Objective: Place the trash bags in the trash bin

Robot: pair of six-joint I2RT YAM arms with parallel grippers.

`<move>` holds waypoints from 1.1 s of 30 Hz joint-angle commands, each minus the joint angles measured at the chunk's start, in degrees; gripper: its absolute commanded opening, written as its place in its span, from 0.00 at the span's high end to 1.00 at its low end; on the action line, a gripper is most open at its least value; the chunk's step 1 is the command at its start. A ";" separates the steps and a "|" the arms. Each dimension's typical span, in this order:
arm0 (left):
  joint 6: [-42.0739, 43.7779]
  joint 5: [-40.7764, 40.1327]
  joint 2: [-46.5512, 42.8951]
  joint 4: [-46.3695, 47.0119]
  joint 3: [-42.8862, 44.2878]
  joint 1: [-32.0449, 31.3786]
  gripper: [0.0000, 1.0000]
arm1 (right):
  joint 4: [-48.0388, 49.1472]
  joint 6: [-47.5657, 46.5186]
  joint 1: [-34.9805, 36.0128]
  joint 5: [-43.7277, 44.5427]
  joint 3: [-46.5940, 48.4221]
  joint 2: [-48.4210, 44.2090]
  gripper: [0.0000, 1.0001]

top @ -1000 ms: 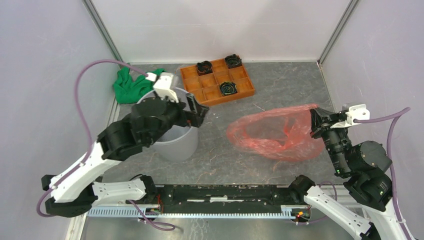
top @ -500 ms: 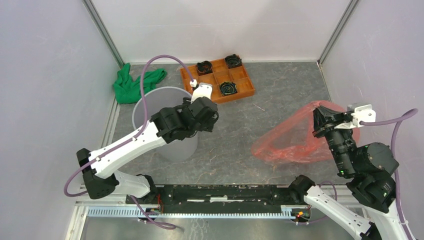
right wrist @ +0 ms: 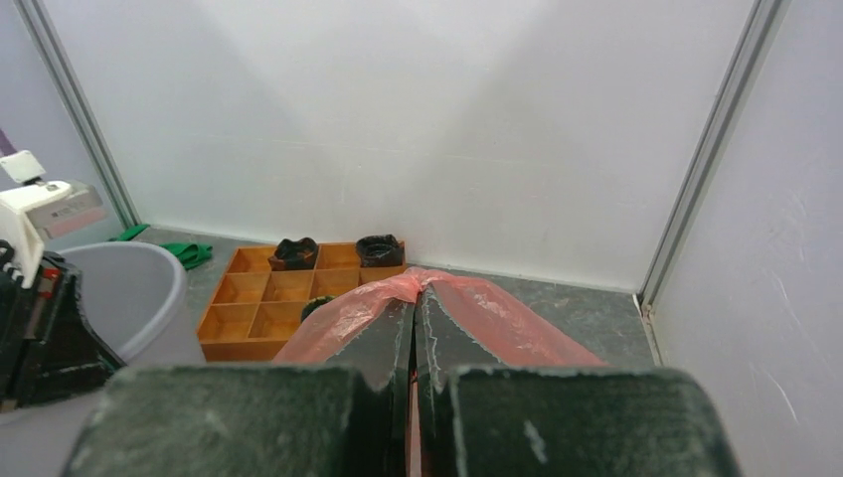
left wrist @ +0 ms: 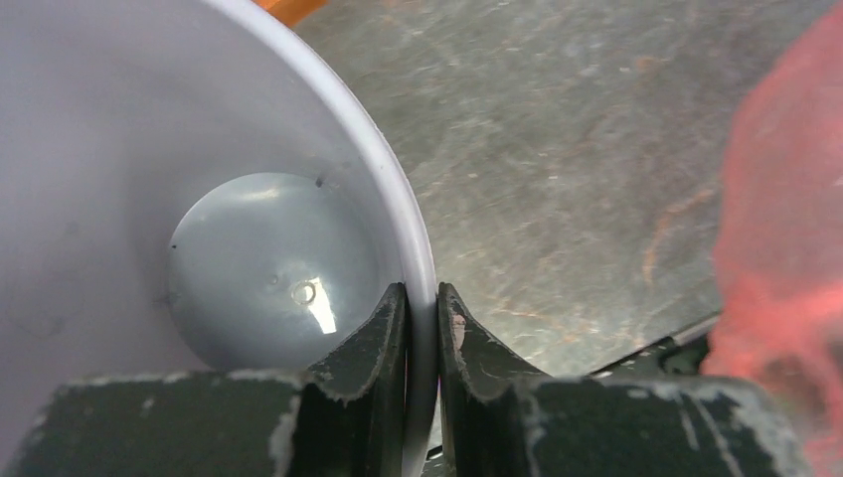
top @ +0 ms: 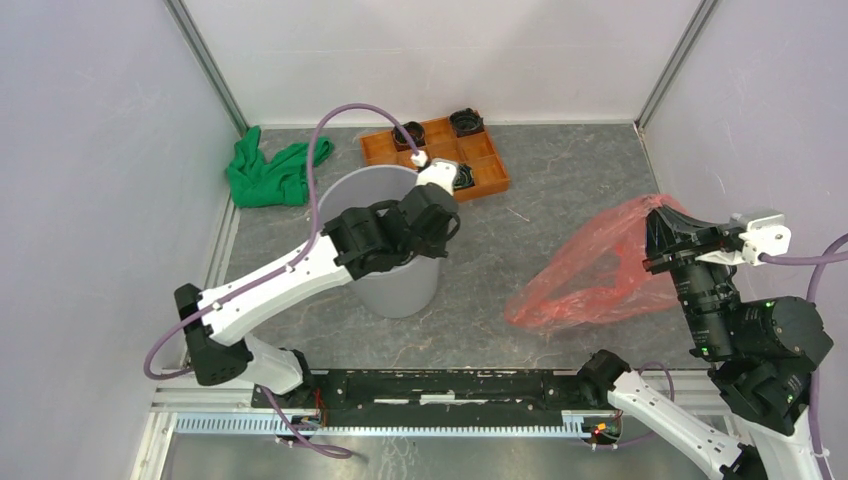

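- The red bag (top: 590,280) hangs from the right gripper (top: 657,228), higher and nearer the right wall than a second ago. It is stretched into a slanting sheet, with its low corner down by the table (top: 560,170).
- The right wrist view shows the jaws pressed together on a fold of the film, a firm pinch at the bag's top edge.
- The grey bin (top: 405,285) has slid right, out from the left side toward the middle of the table. The left gripper (left wrist: 422,298) pinches its rim, one finger inside the wall and one outside.
- We judge that the gap between bag and bin is closing from the bin's side, though the two are still well apart. The bag is not yet in, and the bin's floor shows bare in the left wrist view.
- Behind the bin sit the orange tray (top: 493,186) and a green cloth (top: 265,172).
- Hard to make out: where the bag's mouth lies, and whether its low corner touches the table or only hangs just above it.
- The left arm covers much of the bin's opening from above.
- The dark items in three tray compartments are too small to name.
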 commanded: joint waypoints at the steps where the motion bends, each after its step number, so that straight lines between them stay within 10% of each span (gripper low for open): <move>1: 1.41 5.48 4.03 8.32 5.48 -3.89 0.85 | 1.71 -1.70 0.04 0.69 2.33 0.88 0.99; 9: 1.43 6.21 9.05 9.55 7.85 -8.28 0.75 | 2.37 -2.06 0.09 1.41 1.90 0.56 0.99; 16: 2.61 6.62 2.25 9.02 6.65 -9.47 0.16 | 2.23 -2.40 0.09 1.07 3.43 0.88 0.99; 20: 2.46 9.39 -6.42 13.66 1.45 -9.63 0.01 | 2.69 -1.93 0.14 0.17 3.85 1.24 0.99; 33: -5.76 27.46 -20.71 37.60 -21.96 -14.46 0.00 | 3.91 -0.75 0.12 -2.65 5.80 4.01 0.99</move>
